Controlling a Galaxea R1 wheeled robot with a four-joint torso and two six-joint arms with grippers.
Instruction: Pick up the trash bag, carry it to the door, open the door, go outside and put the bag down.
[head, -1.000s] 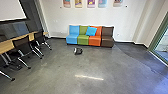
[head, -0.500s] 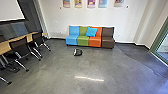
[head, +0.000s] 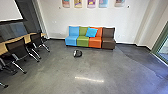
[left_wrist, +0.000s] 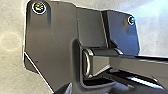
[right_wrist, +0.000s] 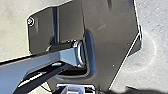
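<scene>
"Grey floor (head: 100, 65) extends to a row of coloured seats (head: 95, 43) against the far wall, twelve o'clock being straight ahead. Where does the presumed trash bag (head: 77, 53) lie?"

"On the floor, nearer than the seats and well apart from the robot: a small dark bundle, very slightly to the eleven o'clock side of twelve. Office chairs (head: 16, 51) stand towards ten; green-framed glass (head: 164, 51) lies towards two."

"Which side is nearer, and how does the long axis run?"

"By that slight offset, the left gripper is judged marginally nearer than the right gripper. The long axis cannot be told; a pale patch marks the nine o'clock side of the bundle."

"And the state of each gripper?"

"Whether either is apart or together cannot be told; neither is clamped on anything. The bag awaits pick-up, and the approach calls for a nearly straight course with a slight bias towards eleven"
</scene>
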